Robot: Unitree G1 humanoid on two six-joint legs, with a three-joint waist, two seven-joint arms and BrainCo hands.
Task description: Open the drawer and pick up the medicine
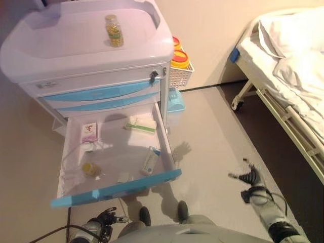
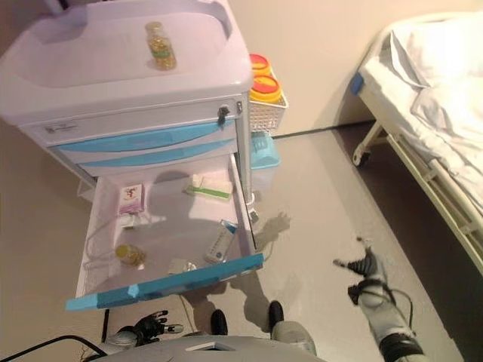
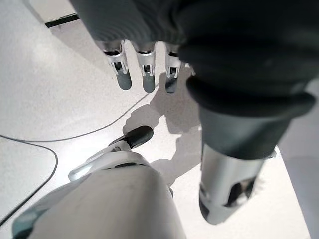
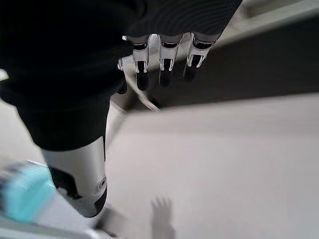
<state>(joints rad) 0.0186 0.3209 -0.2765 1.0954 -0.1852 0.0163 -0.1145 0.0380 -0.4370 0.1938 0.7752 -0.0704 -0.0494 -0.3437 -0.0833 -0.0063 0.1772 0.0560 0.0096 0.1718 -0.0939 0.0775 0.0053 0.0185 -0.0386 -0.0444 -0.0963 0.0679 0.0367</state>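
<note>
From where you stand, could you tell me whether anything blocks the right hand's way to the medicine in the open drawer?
Only the drawer's right side wall lies between them. The right hand hangs open over bare floor to the drawer's right, and the medicine boxes lie uncovered inside, so reaching over from above looks clear.

bottle (image 1: 114, 31) on cart top (image 1: 61, 35) | boxes, vial in open drawer (image 1: 114, 188) | bed (image 1: 293, 66) right

Silver dark-tipped fingers (image 3: 144, 69), dark ribbed covers, silver-grey arms
</note>
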